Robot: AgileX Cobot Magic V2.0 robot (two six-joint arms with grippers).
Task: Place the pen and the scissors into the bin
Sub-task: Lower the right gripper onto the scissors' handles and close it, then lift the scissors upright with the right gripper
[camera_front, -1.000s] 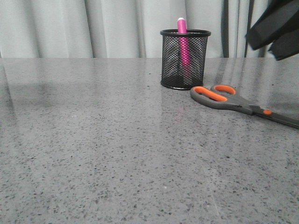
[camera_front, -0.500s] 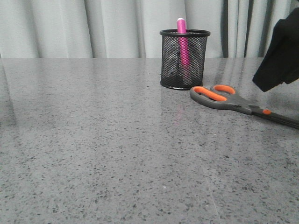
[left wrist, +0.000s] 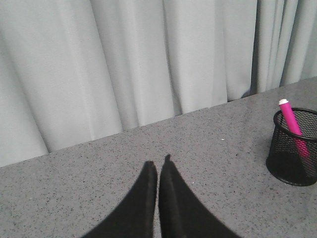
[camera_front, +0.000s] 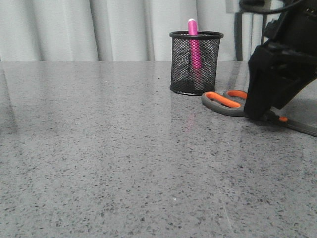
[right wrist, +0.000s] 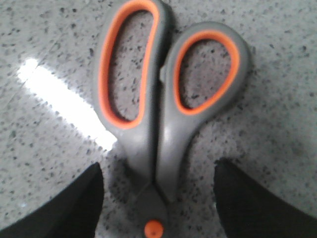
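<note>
Front view: right pincer point(camera_front: 257, 115) angled down onto the grey worktop point(camera_front: 124, 158), tips at the scissors point(camera_front: 223, 100) lying flat just beside the bin point(camera_front: 195, 62); pen point(camera_front: 193, 44) upright inside the bin. Left wrist view: left pincer point(left wrist: 158, 168) pressed together, raised above the worktop, pointed toward the curtain point(left wrist: 124, 64), well apart from bin and pen. Right wrist view: right pincer spread, fingers point(right wrist: 74, 208) either side of the scissors' neck near the orange pivot, handles lying beyond.
</note>
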